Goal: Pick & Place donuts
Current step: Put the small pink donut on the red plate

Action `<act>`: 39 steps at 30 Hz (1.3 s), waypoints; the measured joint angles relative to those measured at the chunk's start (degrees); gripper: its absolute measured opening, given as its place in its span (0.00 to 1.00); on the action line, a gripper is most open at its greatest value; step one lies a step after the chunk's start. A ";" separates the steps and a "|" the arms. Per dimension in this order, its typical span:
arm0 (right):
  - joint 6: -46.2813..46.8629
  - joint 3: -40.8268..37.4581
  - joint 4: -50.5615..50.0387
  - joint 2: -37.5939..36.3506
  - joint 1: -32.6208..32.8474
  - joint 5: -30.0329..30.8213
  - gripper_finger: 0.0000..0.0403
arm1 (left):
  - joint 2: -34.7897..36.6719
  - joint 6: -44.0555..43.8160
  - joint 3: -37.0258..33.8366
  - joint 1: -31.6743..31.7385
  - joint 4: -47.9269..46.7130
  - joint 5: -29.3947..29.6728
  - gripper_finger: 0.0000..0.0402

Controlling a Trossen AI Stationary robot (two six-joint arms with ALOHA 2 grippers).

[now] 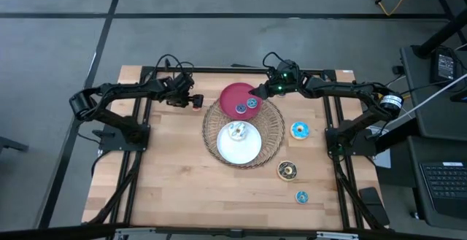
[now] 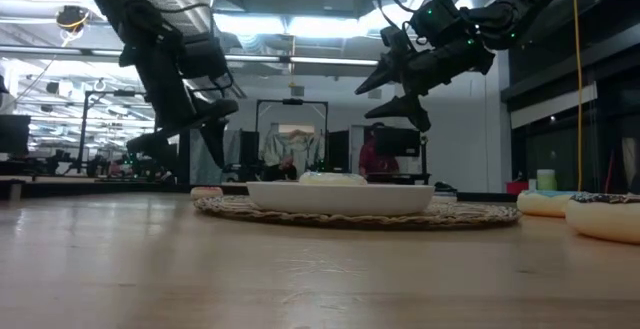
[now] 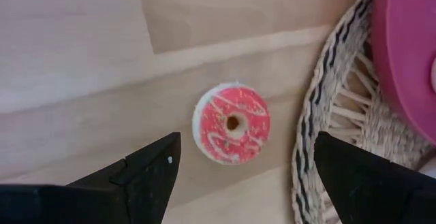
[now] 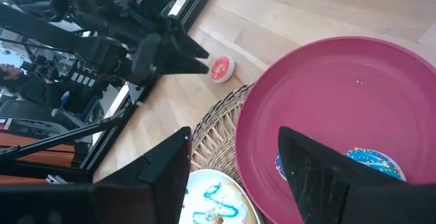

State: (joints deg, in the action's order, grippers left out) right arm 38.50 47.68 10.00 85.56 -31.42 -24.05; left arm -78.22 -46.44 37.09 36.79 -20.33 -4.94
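A pink-iced donut with white drizzle point(image 3: 232, 123) lies flat on the table just left of the wicker tray point(image 1: 275, 130). My left gripper point(image 3: 245, 166) hovers above it, open, its fingers standing either side without touching. My right gripper point(image 4: 235, 173), also open, hangs over the red plate point(image 4: 340, 94). That plate lies on the tray's far part and carries two blue donuts point(image 1: 252, 103), point(image 1: 241, 109). A white-iced donut point(image 1: 236, 130) sits on the white plate point(image 1: 244, 151) in the tray.
To the right of the tray, three donuts lie on the bare table: a blue one point(image 1: 300, 130), a dark brown one point(image 1: 287, 170) and a small blue one point(image 1: 301, 196). The near half of the table is mostly free wood. Black frame rails run along both sides.
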 joint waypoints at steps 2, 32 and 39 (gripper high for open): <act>0.00 0.00 0.00 0.00 0.00 -0.02 0.55 | 0.02 0.02 -0.77 0.51 1.14 -0.05 0.80; 0.02 0.00 -0.07 0.00 0.00 -0.02 0.55 | -0.02 -2.49 -11.69 4.97 21.54 -10.19 0.80; 0.02 0.00 -0.07 0.00 0.00 -0.02 0.55 | -0.02 -2.32 -11.70 4.97 24.59 -10.38 0.80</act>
State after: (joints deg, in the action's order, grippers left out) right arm 38.52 47.68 9.93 85.56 -31.42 -24.08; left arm -78.24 -48.75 25.39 41.76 4.26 -15.33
